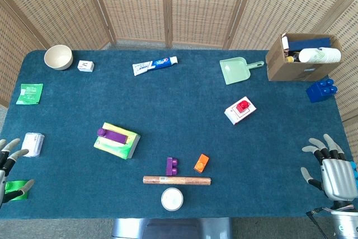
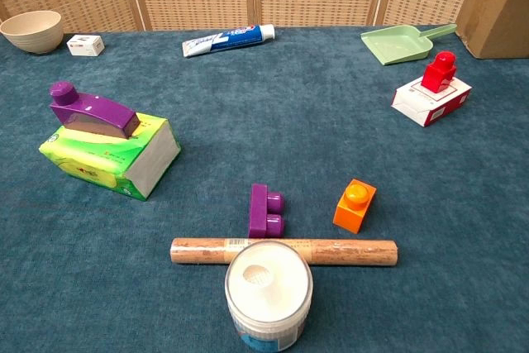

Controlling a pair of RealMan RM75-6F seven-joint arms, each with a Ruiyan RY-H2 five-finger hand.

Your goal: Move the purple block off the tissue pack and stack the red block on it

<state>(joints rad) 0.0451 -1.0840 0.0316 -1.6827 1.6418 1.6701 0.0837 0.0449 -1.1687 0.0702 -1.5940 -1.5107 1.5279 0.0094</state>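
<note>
Left hand (image 1: 11,163), right hand (image 1: 331,169) being held spread, empty, table edges; purple block (image 2: 89,111) being left atop tissue pack (image 2: 111,155), red block (image 2: 439,71) untouched.

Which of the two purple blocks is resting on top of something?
The longer purple block, lying on the green tissue pack at left. The small purple block lies directly on the table mat beside the wooden rolling pin.

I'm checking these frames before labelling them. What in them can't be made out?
- Left hand: head view, cut off by the left edge.
- Cardboard box contents: head view, walls hide most of them.
- Small white box print: chest view, too small to read.
- Both hands: outside the chest view.
</note>
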